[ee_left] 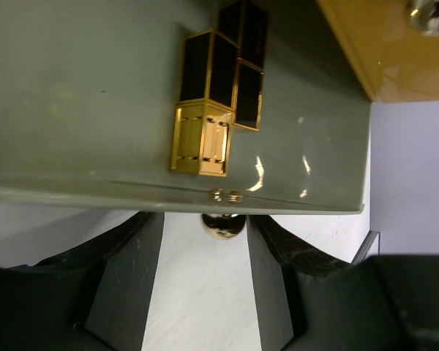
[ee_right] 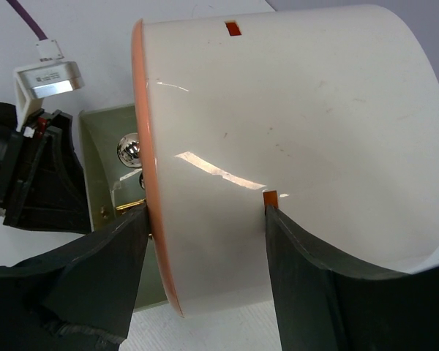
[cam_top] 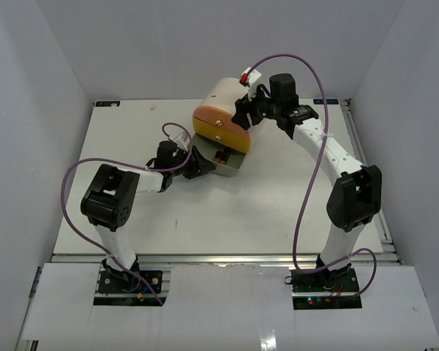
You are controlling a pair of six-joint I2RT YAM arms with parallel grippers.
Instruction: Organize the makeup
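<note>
Black-and-gold lipstick tubes (ee_left: 205, 110) lie inside the pulled-out green drawer (ee_left: 80, 95) of the cream drawer unit (cam_top: 223, 99). The drawer (cam_top: 233, 165) juts toward the left arm. My left gripper (ee_left: 206, 221) is partly shut, its fingers on either side of the drawer's gold knob (ee_left: 223, 225), with a gap on the left side. My right gripper (ee_right: 205, 212) is shut on the cream unit (ee_right: 293, 117) at its front end, one finger at the orange front rim, the other on the body. It shows at the unit's right side (cam_top: 247, 110). No palettes or sponges are in view.
The unit stands upright at the back middle of the white table (cam_top: 278, 212), its orange front (cam_top: 219, 121) toward the left arm. White walls close in the table on three sides. Purple cables loop over both arms. A silver knob (ee_right: 129, 151) shows beside the orange rim.
</note>
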